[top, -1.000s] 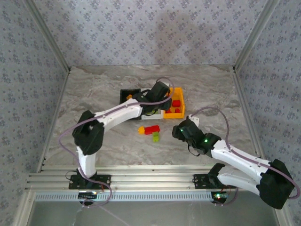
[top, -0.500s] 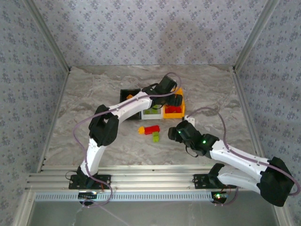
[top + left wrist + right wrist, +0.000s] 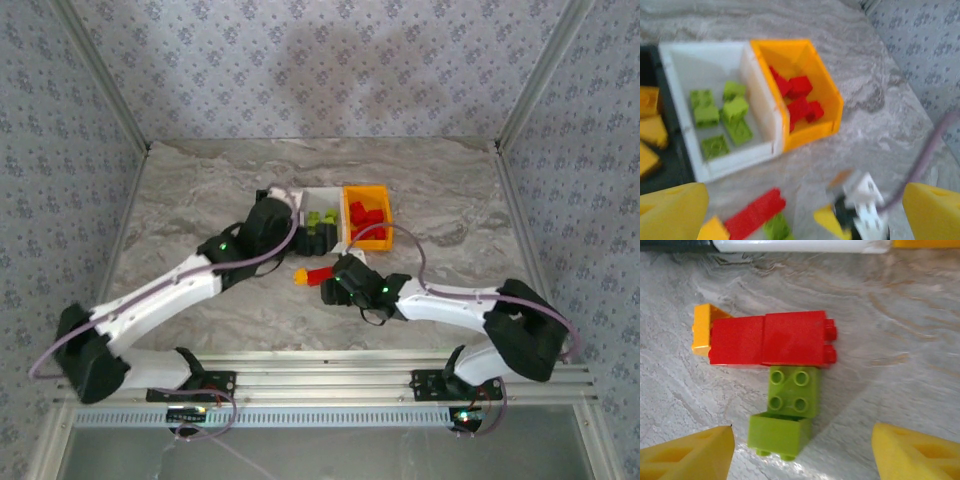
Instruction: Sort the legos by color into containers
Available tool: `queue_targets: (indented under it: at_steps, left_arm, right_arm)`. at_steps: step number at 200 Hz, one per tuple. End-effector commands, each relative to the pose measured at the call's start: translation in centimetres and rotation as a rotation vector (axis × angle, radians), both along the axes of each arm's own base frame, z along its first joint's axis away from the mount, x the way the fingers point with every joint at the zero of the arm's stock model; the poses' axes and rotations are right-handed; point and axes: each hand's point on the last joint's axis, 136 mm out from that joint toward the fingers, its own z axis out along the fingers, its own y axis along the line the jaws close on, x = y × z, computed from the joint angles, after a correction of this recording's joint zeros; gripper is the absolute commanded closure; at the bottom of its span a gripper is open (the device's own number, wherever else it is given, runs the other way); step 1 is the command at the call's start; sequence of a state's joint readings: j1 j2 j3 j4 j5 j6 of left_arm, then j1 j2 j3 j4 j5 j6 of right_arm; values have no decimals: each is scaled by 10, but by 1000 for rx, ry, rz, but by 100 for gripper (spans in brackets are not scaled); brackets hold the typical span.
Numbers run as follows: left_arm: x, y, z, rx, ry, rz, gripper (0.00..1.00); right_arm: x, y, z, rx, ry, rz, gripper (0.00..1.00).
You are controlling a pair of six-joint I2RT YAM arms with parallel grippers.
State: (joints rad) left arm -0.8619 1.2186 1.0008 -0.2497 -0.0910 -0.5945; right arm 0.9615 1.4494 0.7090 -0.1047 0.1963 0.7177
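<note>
The table is a grey slab with marble veining. Three walls enclose it, a back wall and one on each side, all papered in a pale blue-grey floral print. Metal posts run up the two back corners. Ribbed aluminium rails lie along the near edge, with a slotted strip below.

my left arm and right arm: white tubes, black joints | cables: lilac-grey, looping loose | wrist lights: small, green | left gripper, right gripper: yellow wedge fingers | bases: black, thin wires beneath
</note>
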Motion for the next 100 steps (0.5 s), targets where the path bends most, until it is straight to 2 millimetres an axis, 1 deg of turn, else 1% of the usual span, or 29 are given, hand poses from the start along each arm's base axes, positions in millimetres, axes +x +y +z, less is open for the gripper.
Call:
queue_targets:
  at_steps: [1, 22, 40, 52, 59, 73, 84, 100]
  left_arm:
    - [-21, 26, -35, 28, 67, 77, 1]
    - [-37, 45, -52, 31, 101, 107, 1]
    - [-44, 58, -63, 45, 121, 135, 1]
    - [-46, 64, -70, 45, 131, 153, 1]
    - [-48, 65, -73, 41, 133, 158, 1]
    - [-48, 68, -79, 42, 138, 170, 1]
    - [-49, 70, -83, 52, 145, 174, 0]
    - [-50, 72, -89, 70, 152, 179, 1]
  right_arm:
    - [4, 14, -7, -4, 6, 24, 29]
    - [1, 17, -20, -32, 34, 27, 32]
    - [-2, 21, -26, -44, 46, 39, 36]
    - [-6, 21, -30, -50, 54, 48, 41]
    - [-7, 23, -30, -47, 53, 52, 44]
    - [-10, 23, -31, -44, 54, 59, 53]
    - [-11, 25, -28, -28, 45, 66, 60]
    - [-12, 26, -20, -7, 30, 78, 67]
